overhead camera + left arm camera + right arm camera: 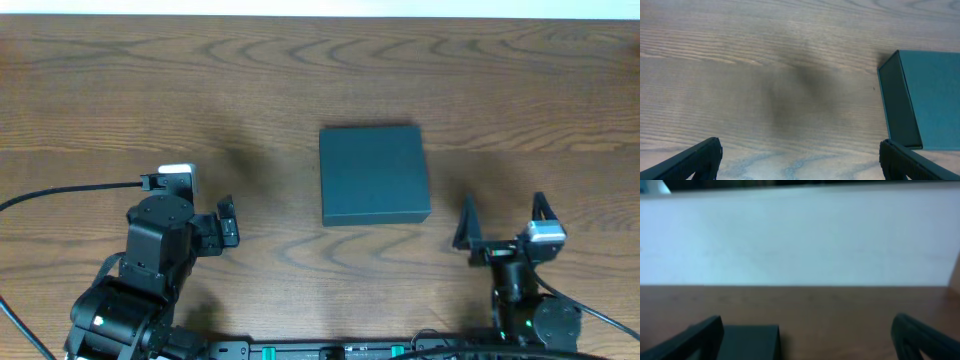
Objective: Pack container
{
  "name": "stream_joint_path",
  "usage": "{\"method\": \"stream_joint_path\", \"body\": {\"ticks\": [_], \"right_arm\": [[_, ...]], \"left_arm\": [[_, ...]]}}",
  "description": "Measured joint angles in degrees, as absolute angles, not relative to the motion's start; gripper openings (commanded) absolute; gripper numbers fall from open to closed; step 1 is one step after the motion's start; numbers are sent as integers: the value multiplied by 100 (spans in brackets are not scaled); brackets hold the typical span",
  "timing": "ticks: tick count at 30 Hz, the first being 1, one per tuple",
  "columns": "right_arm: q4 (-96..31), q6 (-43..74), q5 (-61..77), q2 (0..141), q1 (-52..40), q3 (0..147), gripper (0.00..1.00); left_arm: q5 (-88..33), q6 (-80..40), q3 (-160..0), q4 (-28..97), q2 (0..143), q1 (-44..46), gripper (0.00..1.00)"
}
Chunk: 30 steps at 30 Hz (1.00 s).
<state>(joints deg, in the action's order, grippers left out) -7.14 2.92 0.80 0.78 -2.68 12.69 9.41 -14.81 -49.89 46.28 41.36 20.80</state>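
Note:
The container is a dark teal square box lying shut in the middle of the wooden table. My left gripper sits at the lower left, well to the left of the box. In the left wrist view its jaws stand wide open over bare wood, with the container at the right edge. My right gripper is at the lower right, just off the box's near right corner, and is open and empty. In the right wrist view the container shows low, next to the left finger.
The wooden table stretches behind and to both sides of the box. A black cable runs in from the left edge to the left arm. A pale wall rises beyond the table's far edge.

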Motion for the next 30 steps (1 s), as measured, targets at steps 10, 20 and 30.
{"method": "stream_joint_path", "body": {"ticks": [10, 20, 30], "right_arm": [[-355, 56, 60, 69, -331, 51, 99], [-403, -54, 12, 69, -331, 43, 99], [-401, -69, 1, 69, -331, 43, 99]], "left_arm": [[943, -1481, -4989, 4628, 4136, 2080, 99], [943, -1481, -4989, 4630, 4136, 2080, 98], [943, -1481, -4989, 4630, 4136, 2080, 99]]}}
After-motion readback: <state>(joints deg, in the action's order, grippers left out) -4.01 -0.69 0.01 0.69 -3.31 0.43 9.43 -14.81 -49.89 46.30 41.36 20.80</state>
